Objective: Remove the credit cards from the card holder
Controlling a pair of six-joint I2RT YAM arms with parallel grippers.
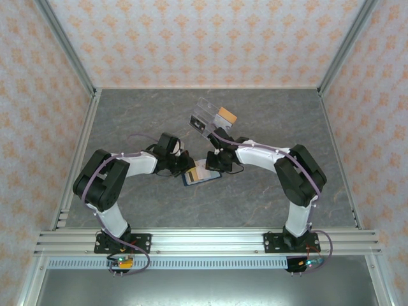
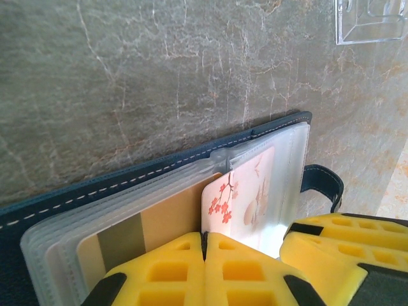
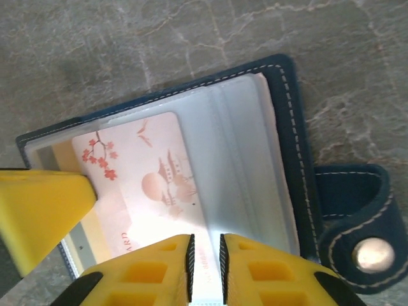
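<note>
Where both forearms converge at mid-table (image 1: 127, 127), the card holder (image 1: 203, 178) lies open and flat between the two grippers. Left arm: elbow raised near its base, forearm reaching right, wrist angled down at the holder's left side. Right arm: elbow raised likewise, forearm reaching left and slightly far, wrist tipped down over the holder's right side.

Left gripper (image 2: 204, 245): yellow fingers pressed together with no gap, tips at the left edge of the blossom-printed card (image 3: 146, 172). Whether anything lies between them cannot be told. A tan card (image 2: 159, 217) with a dark stripe sits in the clear sleeves just beside those tips.

Right gripper (image 3: 206, 245): fingers drawn to a narrow slit, astride one edge of the blossom-printed card. That card stands partly out of its sleeve, resting on the holder's clear pages.

Holder's clasp tab (image 3: 357, 217), with its metal snap, projects beyond the navy cover beside the right gripper.

Clear acrylic box (image 1: 205, 116) stands on the table far of the grippers, apart from the holder, with an orange card (image 1: 226, 116) at its right side.
</note>
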